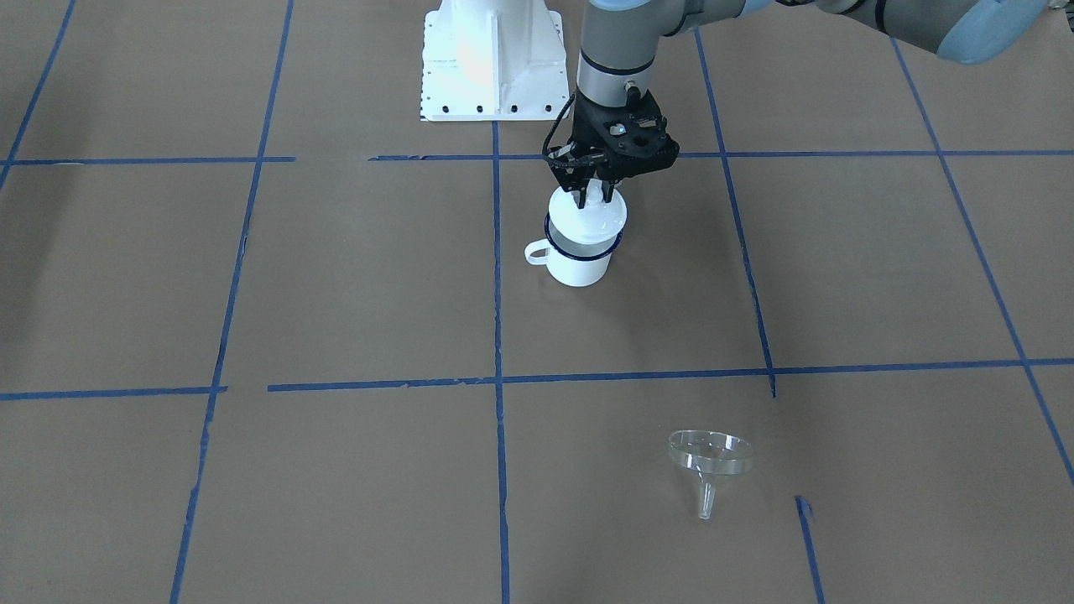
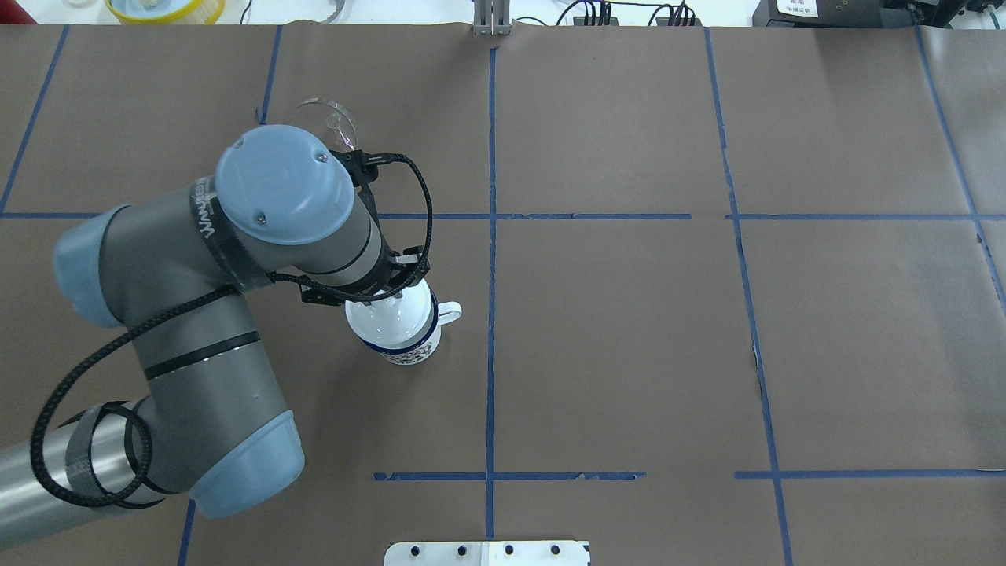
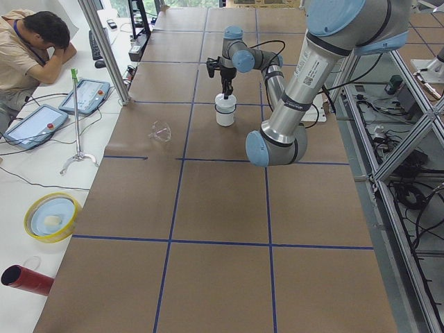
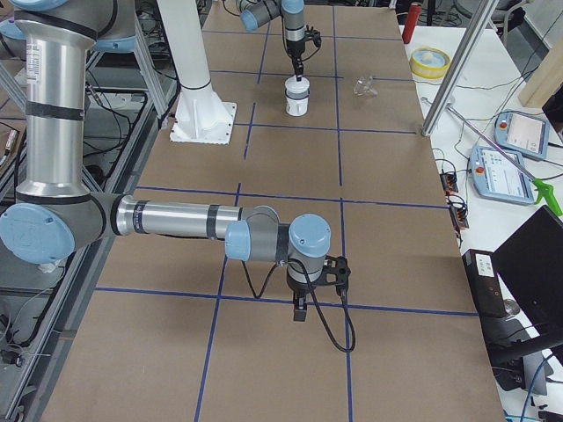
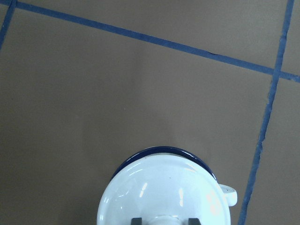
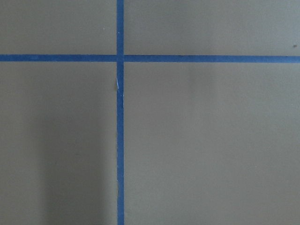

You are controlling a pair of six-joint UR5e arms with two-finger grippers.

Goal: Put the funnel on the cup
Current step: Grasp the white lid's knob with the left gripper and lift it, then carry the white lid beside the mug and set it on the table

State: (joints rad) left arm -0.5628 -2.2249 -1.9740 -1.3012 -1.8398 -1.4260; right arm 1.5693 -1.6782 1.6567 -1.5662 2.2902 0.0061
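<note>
The white enamel mug (image 1: 577, 264) with a dark blue rim stands on the brown table, its handle (image 1: 535, 252) to the side. A flat white lid (image 1: 587, 214) with a knob sits just over its rim, slightly tilted. My left gripper (image 1: 590, 197) is shut on that knob; the left wrist view shows the lid (image 5: 164, 192) and the blue rim (image 5: 159, 151) behind it. The clear funnel (image 1: 709, 457) lies apart on the table, also in the overhead view (image 2: 326, 122), beyond my left arm. My right gripper (image 4: 299, 308) hangs low over bare table far from both; I cannot tell its state.
The white robot base plate (image 1: 491, 63) is behind the mug. A yellow bowl (image 3: 52, 216) and a red tube (image 3: 28, 279) lie off the table's edge. A metal post (image 3: 104, 48) and a seated operator (image 3: 35, 48) are at the far side.
</note>
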